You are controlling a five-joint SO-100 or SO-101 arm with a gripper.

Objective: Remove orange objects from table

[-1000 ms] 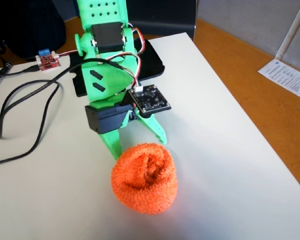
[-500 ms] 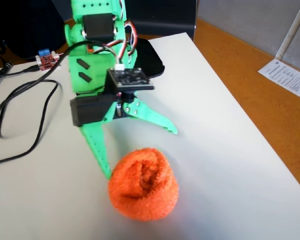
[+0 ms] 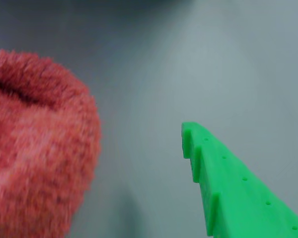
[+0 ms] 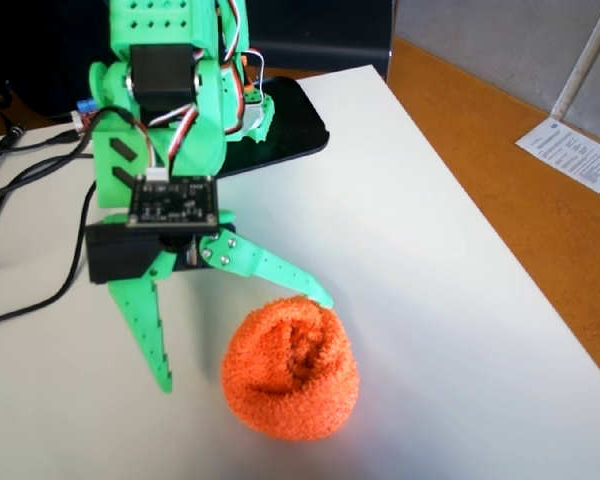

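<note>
Since a second ago, when its fingers sat right behind the orange ball (image 4: pixel 290 372), the end effector (image 4: pixel 245 340) has swung left in the fixed view and spread wide, released and empty. So this looks like re-lining the approach, no grasp yet. The ball sits on the white worktop (image 4: pixel 460 300), near its front edge. The arm leans forward, fingers angled down; one tip nearly touches the ball's top, the other hangs left of it.

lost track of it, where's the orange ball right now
In the fixed view the orange ball sits on the white table near the bottom centre, just right of the open green hand; one finger ends at its top edge.
</note>
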